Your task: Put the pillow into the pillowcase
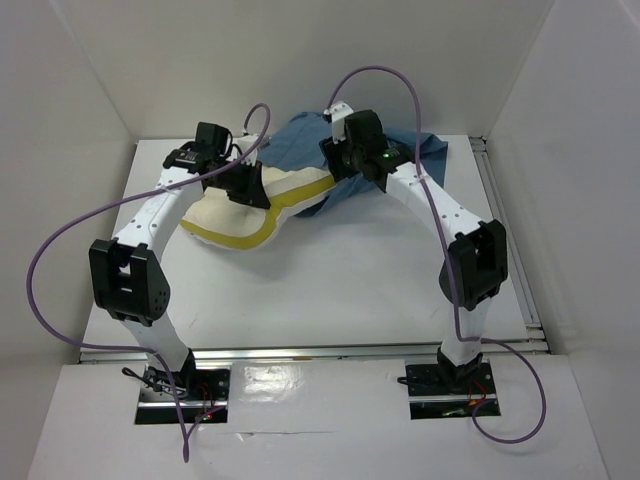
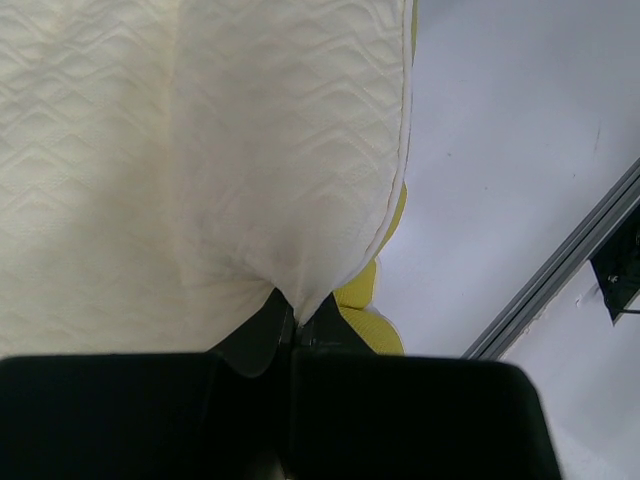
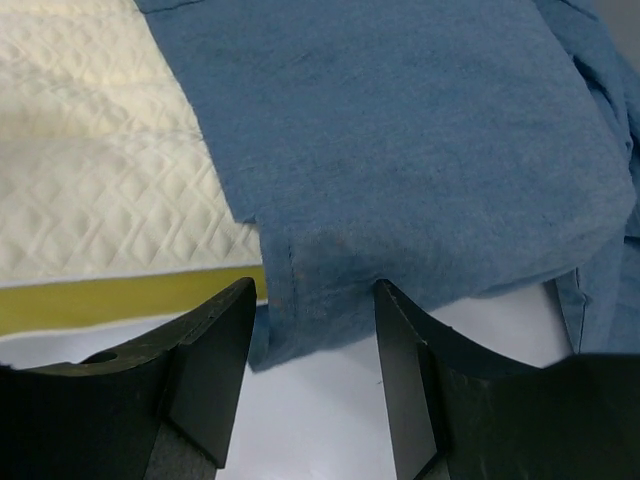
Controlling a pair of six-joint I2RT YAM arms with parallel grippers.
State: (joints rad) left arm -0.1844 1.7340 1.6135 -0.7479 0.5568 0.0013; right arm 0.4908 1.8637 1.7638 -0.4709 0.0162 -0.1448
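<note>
Your left hand (image 2: 292, 322) is clamped shut on the pillow (image 2: 200, 150) edge. Your right hand (image 3: 315, 300) is open over the pillowcase (image 3: 400, 130) edge, well above the table (image 1: 350, 280).

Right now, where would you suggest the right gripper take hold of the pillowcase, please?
Probably the hemmed corner flap of the pillowcase, approached from the near side: it hangs over the pillow's edge, above the table, squarely inside the open right gripper.

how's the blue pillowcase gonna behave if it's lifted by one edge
Probably floppy: the pillowcase lies wrinkled and drapes over the pillow. Lifted by one edge, it would likely sag shut rather than stay open. It looks thin, so probably light.
</note>
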